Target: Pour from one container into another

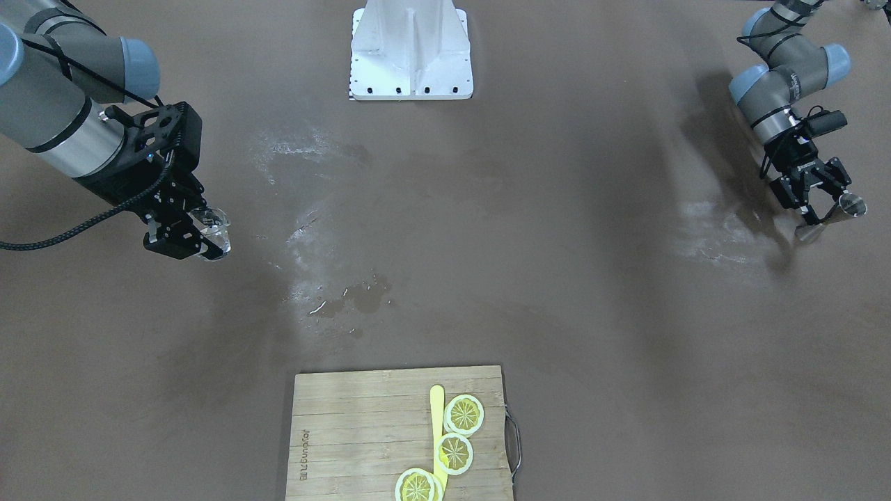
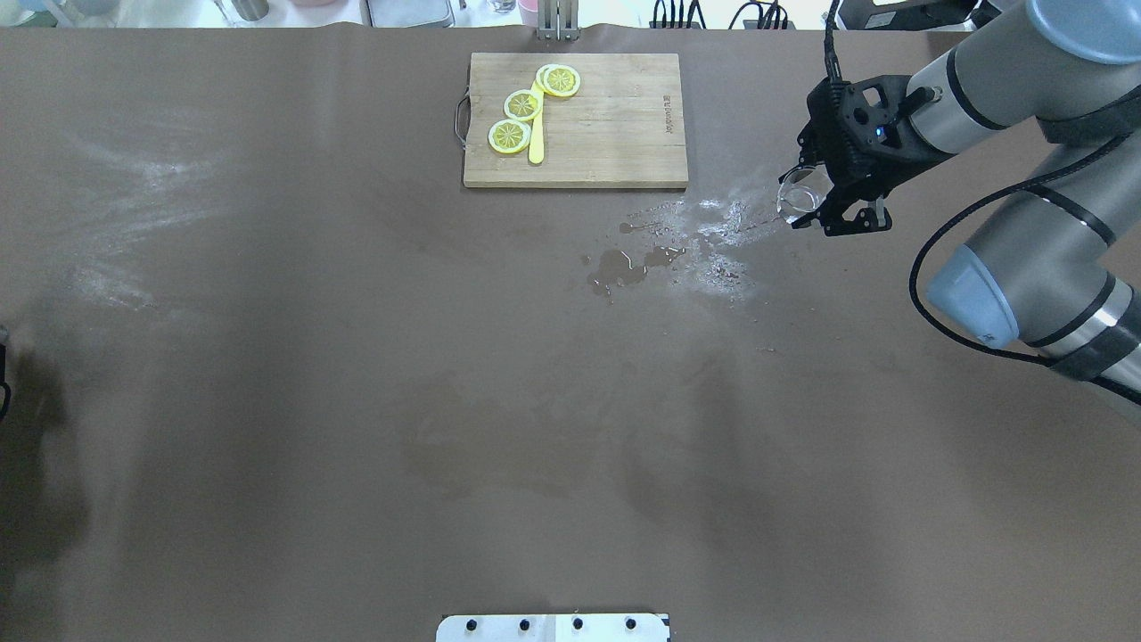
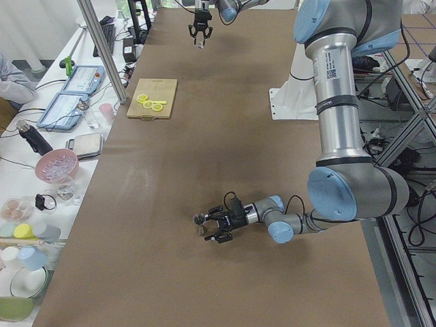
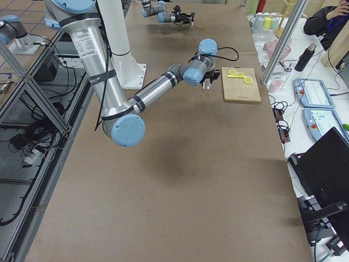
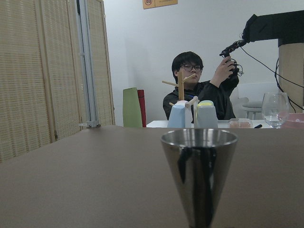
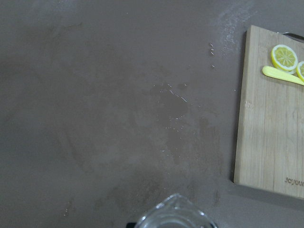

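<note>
Glass cup (image 1: 211, 233) gripped in the right end effector (image 1: 198, 240) should travel level toward the jigger (image 1: 832, 214) the left end effector (image 1: 821, 202) is closing on, well away from the cutting board (image 1: 362, 431).

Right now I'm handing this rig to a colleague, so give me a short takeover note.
Right gripper: shut on the glass cup, held above the table.
Left gripper: around the steel jigger at the table's far left end; it does not grip yet.
A wet patch lies near the cutting board.
Done: cup picked up.
Left: bring cup and jigger together, then pour; they are far apart.
</note>
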### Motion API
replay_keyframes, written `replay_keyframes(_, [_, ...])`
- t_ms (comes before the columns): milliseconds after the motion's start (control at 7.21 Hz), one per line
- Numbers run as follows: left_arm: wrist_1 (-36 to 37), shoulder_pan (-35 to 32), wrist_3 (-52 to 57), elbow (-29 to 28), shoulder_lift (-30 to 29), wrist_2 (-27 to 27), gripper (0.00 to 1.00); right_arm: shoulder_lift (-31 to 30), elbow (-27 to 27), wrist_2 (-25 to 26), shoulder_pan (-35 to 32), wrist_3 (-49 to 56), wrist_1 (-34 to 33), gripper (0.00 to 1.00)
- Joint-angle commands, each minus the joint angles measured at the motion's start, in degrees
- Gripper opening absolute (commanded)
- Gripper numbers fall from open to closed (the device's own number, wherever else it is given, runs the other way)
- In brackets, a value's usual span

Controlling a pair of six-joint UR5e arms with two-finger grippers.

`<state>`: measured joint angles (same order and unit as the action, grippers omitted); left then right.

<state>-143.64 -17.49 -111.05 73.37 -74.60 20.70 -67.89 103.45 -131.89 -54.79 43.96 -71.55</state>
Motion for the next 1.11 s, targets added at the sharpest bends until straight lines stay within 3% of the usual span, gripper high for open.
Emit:
replay_keyframes(0, [1.9, -1.9, 0.0, 0.0, -1.4, 0.7, 0.81, 0.1, 0.0, -2.0, -1.1, 0.5, 0.0, 0.00])
replay_keyframes(139, [3.2, -2.2, 0.0, 0.0, -1.6, 0.7, 0.79, 0.0, -0.2, -2.9, -2.2, 0.5, 0.1, 0.00])
replay_keyframes(416, [3.4, -2.3, 0.0, 0.1, -2.0, 0.7, 0.30, 0.1, -0.4, -2.8, -2.7, 0.6, 0.1, 0.00])
replay_keyframes(693, [3.4, -2.2, 0.0, 1.4, -2.3, 1.0, 0.00, 0.2, -0.3, -2.9, -3.0, 0.6, 0.1, 0.00])
replay_keyframes(971, [5.7, -3.2, 4.1, 8.1, -2.2, 1.1, 0.00, 0.3, -0.4, -2.8, -3.0, 0.6, -0.5, 0.00])
